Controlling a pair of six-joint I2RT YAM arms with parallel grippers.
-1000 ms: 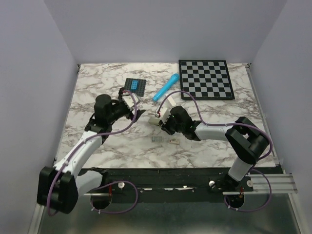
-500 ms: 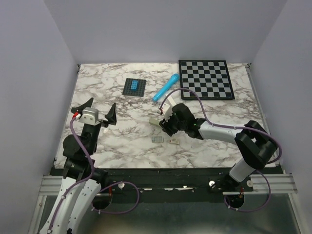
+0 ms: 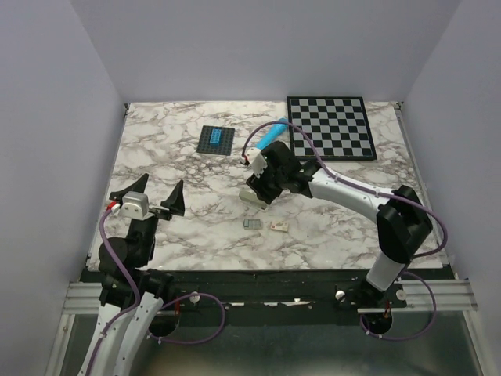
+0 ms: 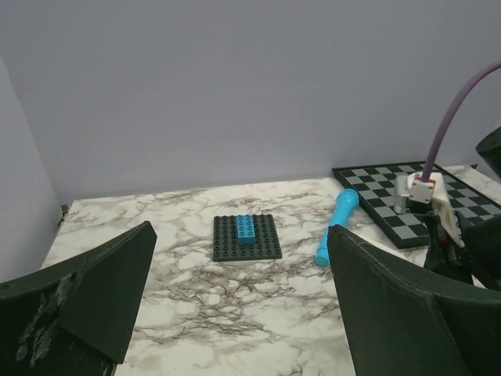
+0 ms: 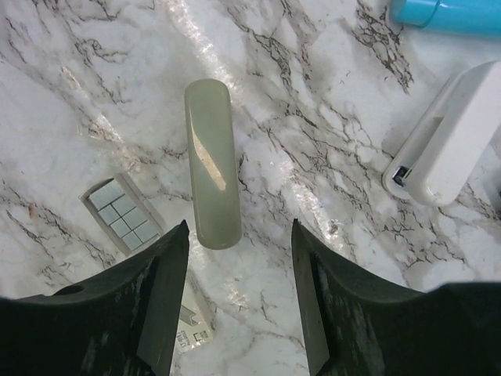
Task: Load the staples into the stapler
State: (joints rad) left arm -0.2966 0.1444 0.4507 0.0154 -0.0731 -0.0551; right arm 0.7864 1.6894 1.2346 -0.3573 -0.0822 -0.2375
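The stapler (image 5: 211, 172), a little cream bar, is lying flat on the marble counter (image 3: 156, 149), roughly in the middle. The right claw (image 5: 239, 231) is over it with its fingers spread, one on either side of the bar's near end, not pinching anything. The staples (image 5: 121, 215), a tiny grey block, sit just beside the stapler toward the near edge without touching it, with a small cream tag (image 3: 278, 226) next to them. On the stapler's other side there's a white boxy piece (image 5: 450, 145), then a blue tube (image 4: 335, 227). Further back are a chessboard (image 3: 329, 127) and a black studded plate (image 3: 217, 139) with a blue brick on it. The left claw (image 3: 154, 194) is up over the near-left corner, wide open and empty.
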